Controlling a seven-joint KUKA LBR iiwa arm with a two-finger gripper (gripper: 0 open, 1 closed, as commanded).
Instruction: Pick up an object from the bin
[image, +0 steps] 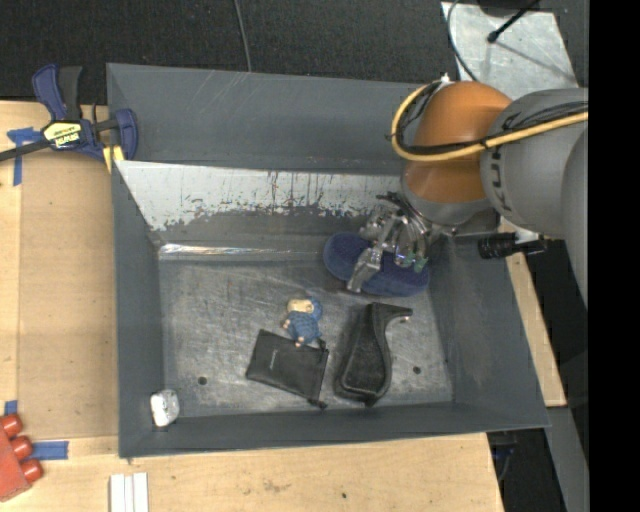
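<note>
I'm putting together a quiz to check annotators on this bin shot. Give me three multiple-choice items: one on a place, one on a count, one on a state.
1. Where in the bin is the small whitish lump?
A) the view's lower left corner
B) against the far wall
C) mid-floor

2. How many loose things are in the bin?
A) three
B) five
C) eight

3. How does the black curved handle lie?
A) flat on the floor
B) upright against a wall
C) lifted clear of the floor

Key:
1 A: it sits in that corner.
2 B: the lump, the blue oval thing, the little blue-clad figure, the black flat pouch and the handle.
3 A: it lies beside the pouch, apart from the gripper, which is over the blue oval thing.
</note>
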